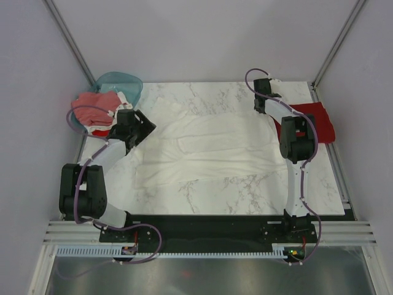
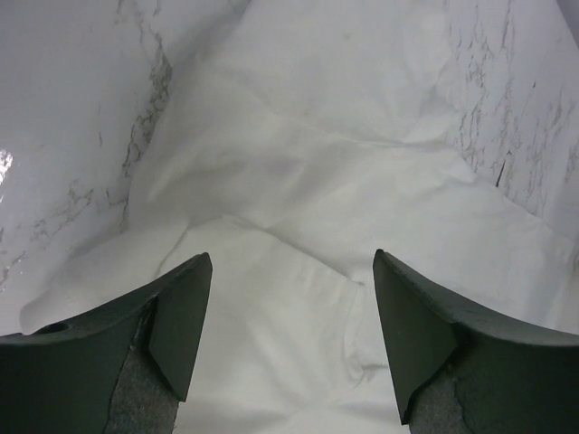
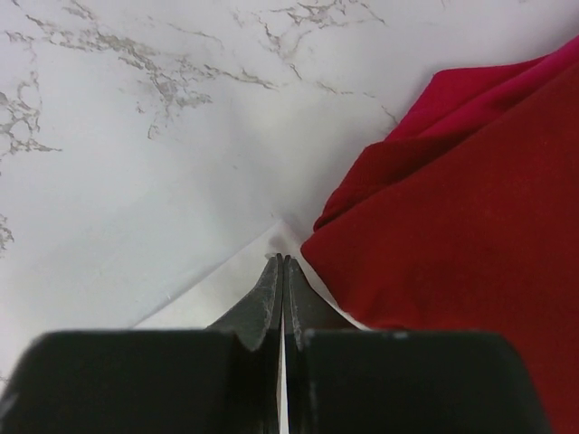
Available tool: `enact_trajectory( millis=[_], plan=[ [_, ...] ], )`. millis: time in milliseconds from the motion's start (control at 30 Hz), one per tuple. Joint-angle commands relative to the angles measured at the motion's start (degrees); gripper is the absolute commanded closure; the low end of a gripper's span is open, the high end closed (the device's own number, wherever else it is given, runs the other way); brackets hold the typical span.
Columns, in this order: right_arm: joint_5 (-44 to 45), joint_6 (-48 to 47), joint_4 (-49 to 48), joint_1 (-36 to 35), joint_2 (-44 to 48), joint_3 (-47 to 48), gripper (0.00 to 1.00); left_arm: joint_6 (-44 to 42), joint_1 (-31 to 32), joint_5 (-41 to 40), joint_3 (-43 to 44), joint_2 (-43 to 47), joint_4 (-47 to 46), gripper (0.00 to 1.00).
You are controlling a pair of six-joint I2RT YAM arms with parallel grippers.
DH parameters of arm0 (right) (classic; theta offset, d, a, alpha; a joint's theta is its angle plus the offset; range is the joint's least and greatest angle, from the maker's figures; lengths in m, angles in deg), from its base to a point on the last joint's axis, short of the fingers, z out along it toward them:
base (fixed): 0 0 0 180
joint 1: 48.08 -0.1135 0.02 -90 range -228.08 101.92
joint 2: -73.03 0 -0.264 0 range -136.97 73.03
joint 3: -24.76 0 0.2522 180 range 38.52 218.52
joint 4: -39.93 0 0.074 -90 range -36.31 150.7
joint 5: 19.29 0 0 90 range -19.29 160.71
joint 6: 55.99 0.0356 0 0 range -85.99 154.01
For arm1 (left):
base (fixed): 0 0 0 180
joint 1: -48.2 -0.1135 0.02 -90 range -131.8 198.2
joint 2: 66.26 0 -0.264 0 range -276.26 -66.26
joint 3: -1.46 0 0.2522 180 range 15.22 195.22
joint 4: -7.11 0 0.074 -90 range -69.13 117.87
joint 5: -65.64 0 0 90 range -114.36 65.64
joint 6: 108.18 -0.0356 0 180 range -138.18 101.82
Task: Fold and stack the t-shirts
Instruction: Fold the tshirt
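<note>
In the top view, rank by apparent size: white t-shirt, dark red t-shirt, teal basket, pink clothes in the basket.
1. white t-shirt
2. teal basket
3. dark red t-shirt and pink clothes: too alike to rank, and the red one is partly covered.

A large white cotton t-shirt (image 1: 209,147) lies spread and wrinkled across the middle of the marble worktop (image 1: 245,190). A folded dark red t-shirt (image 1: 324,126) rests flat at the right edge. A crumpled pinkish-red t-shirt (image 1: 92,106) is heaped in the teal plastic basket (image 1: 126,81), far left.

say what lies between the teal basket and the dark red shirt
The white t-shirt, spread on the table between basket and dark red shirt, seen in the top view.
</note>
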Motion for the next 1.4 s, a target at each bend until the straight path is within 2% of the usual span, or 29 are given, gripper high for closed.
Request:
enact_trajectory(
  millis=[0, 133, 500, 600, 867, 1033, 1200, 1367],
  plan=[
    [-0.65, 2.48, -1.76, 0.01, 3.39, -1.55, 1.00, -2.94, 0.26, -4.98, 6.02, -1.38, 1.86, 0.21],
    [-3.90, 3.80, -4.85, -0.16, 4.10, -4.29, 1.00, -1.62, 1.92, -11.12, 13.65, -6.56, 5.03, 0.22],
    [-4.51, 4.50, -4.76, -0.07, 8.75, -7.19, 1.00, -2.76, 3.07, -16.14, 29.39, -24.05, 5.47, 0.24],
    [-5.22, 4.94, -5.11, -0.16, 9.72, -8.16, 1.00, -4.17, 2.98, -18.07, 38.59, -29.49, 8.80, 0.25],
    [-5.75, 5.03, -5.99, -0.34, 11.83, -9.56, 1.00, -6.28, 2.98, -17.20, 53.03, -41.71, 14.43, 0.27],
    [-5.57, 5.03, -6.34, -0.34, 12.36, -10.27, 1.00, -9.09, 3.16, -15.44, 67.70, -49.98, 23.57, 0.33],
    [-6.01, 5.12, -6.34, -0.34, 12.45, -10.36, 1.00, -11.55, 3.51, -15.97, 78.59, -56.48, 29.72, 0.33],
    [-5.66, 4.94, -6.34, -0.34, 12.45, -10.71, 0.96, -12.61, 3.77, -15.71, 83.71, -59.48, 34.29, 0.33]
  ],
)
